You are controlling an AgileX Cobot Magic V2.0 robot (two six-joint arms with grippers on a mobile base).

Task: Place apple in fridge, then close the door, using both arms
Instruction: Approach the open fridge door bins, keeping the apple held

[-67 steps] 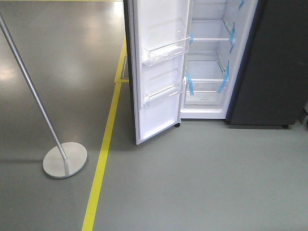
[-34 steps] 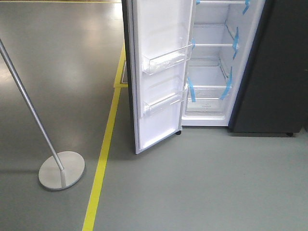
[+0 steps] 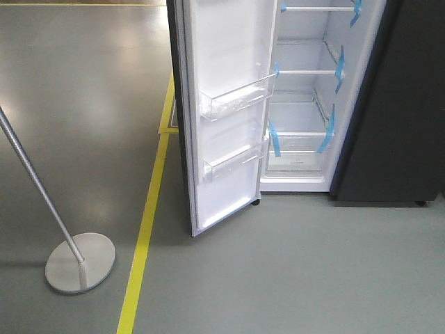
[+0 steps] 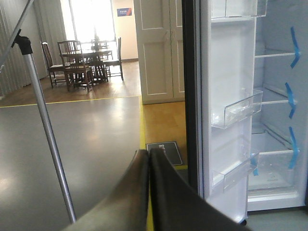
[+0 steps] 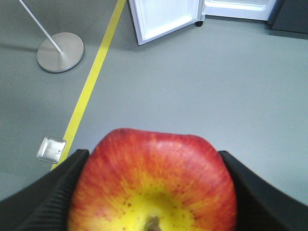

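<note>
The apple point(image 5: 154, 178) sits between the two fingers of the right gripper point(image 5: 153, 161), which press against its left and right sides. Its stem dimple faces the wrist camera and its red and yellow skin fills the lower half of that view. The right gripper hangs over bare grey floor point(image 5: 202, 91), well apart from the fridge point(image 3: 306, 90), and only the foot of the door point(image 5: 166, 19) shows at the top of its view. The left gripper point(image 4: 148, 156) has its two fingers pressed flat together with nothing between them, pointing level toward the edge of the door. The door point(image 3: 222, 139) stands wide open with its white inside showing, carrying clear bins point(image 3: 236, 97). Inside the fridge are white shelves point(image 3: 306, 71) and a drawer marked with blue tape point(image 3: 274, 139). A yellow line point(image 3: 142, 236) runs across the floor to the left of the door. Further left stands a slanted metal pole on a round base point(image 3: 80, 261). A small square metal plate point(image 5: 51, 148) lies beside the line near the right gripper. Nothing lies on the floor between the apple and the open fridge. A table and chairs point(image 4: 86, 57) stand far behind.
</note>
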